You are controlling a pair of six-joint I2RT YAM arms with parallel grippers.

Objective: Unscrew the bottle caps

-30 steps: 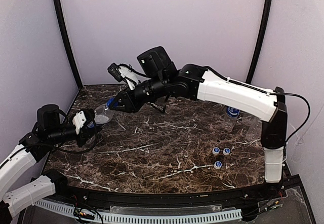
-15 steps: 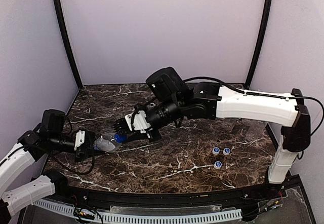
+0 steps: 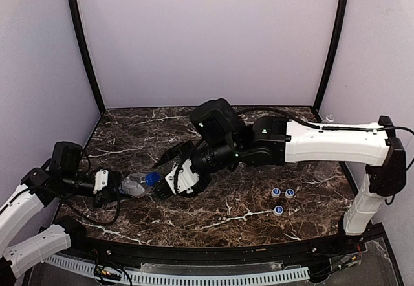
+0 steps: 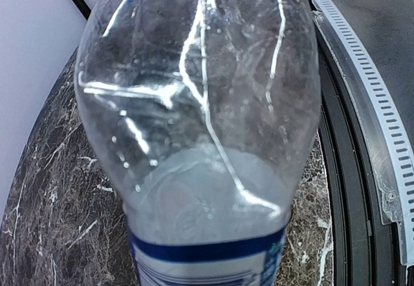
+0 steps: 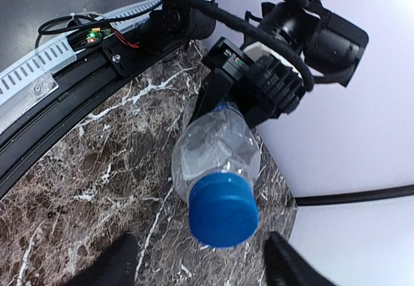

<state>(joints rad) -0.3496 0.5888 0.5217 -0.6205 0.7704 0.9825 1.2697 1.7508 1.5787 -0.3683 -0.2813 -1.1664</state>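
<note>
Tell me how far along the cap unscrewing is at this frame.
Done: three loose bottle caps lie on the table at right. In hand: the left gripper holds a labelled bottle roughly horizontal, its blue cap on; the open right gripper has just let go of that cap, still between its fingers. Left: close on this cap and twist it off.

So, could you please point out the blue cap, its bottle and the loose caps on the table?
blue cap (image 5: 222,209): right wrist view, middle of the cap.
bottle (image 5: 217,150): right wrist view, clear shoulder behind the cap.
loose caps (image 3: 278,210): top external view, nearest of three.
</note>
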